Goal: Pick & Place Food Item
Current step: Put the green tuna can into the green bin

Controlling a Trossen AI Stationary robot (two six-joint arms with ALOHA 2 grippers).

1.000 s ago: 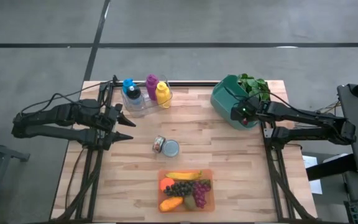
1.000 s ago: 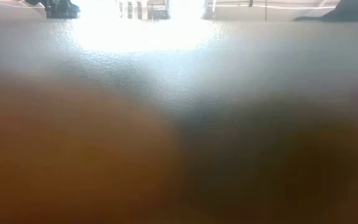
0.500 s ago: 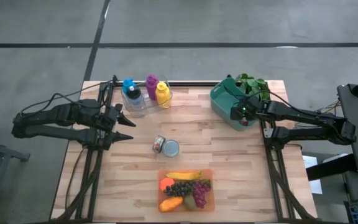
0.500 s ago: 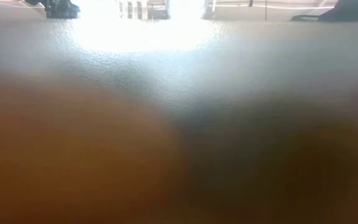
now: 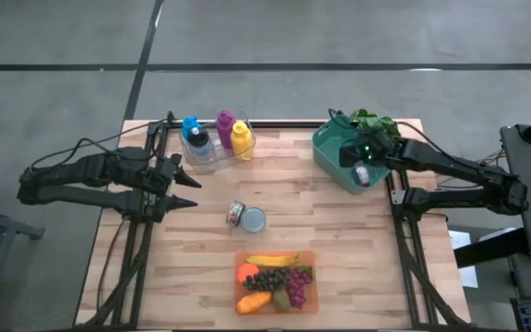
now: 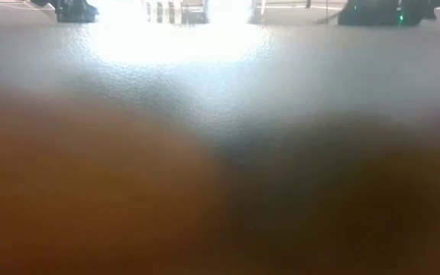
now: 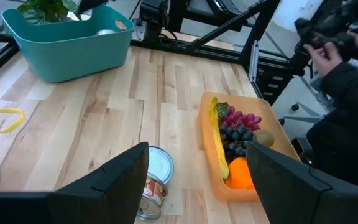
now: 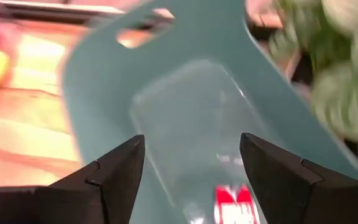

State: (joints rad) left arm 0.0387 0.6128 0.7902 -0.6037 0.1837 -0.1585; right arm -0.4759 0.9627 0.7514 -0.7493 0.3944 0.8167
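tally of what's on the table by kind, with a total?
Bottles in the clear holder: 4, blue, black-capped, magenta, yellow
Cans lying on the wood: 2
Teal bin, leafy greens behind it: 1
Orange fruit tray: 1
Total: 8

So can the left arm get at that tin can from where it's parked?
Probably yes. The left gripper hangs with fingers open at the table's left side, and the tin can lies on bare wood just beyond it. Nothing stands between them; the bottles and fruit tray sit off to either side.
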